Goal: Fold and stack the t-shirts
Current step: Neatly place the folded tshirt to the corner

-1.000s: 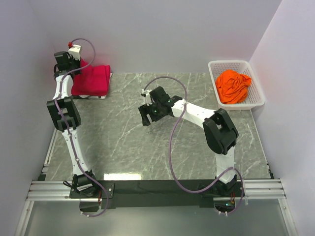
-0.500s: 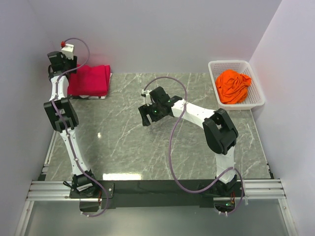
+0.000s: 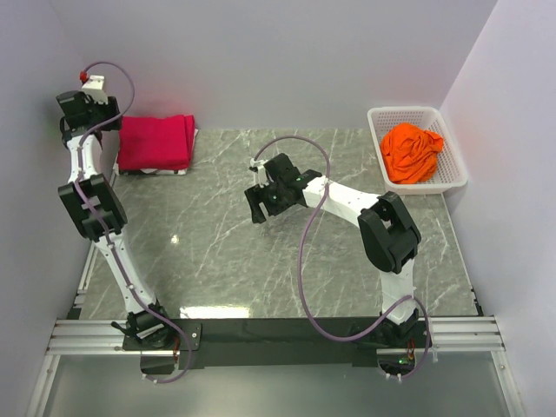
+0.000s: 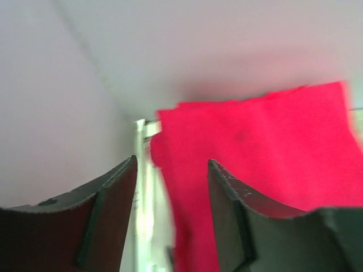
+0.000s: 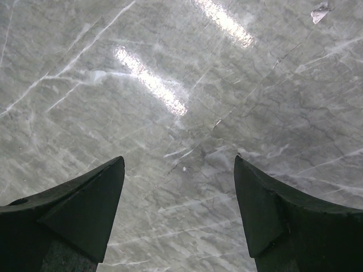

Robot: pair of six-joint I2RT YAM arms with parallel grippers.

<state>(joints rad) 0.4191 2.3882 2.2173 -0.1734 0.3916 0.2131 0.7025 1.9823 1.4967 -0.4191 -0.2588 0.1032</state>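
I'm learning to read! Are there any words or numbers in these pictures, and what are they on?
None: no word, number or sign can be read anywhere.
The red t-shirts, the orange t-shirt, the white basket and the marble table are plain.
The left arm and right arm show no legible label.
The left wrist view is blurred.

white lattice basket: far right corner | grey marble table | pale fleck, perhaps tape

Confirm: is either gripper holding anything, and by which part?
Nothing held. Left gripper and right gripper jaws open, empty; folded crimson cloth t-shirts ungripped.
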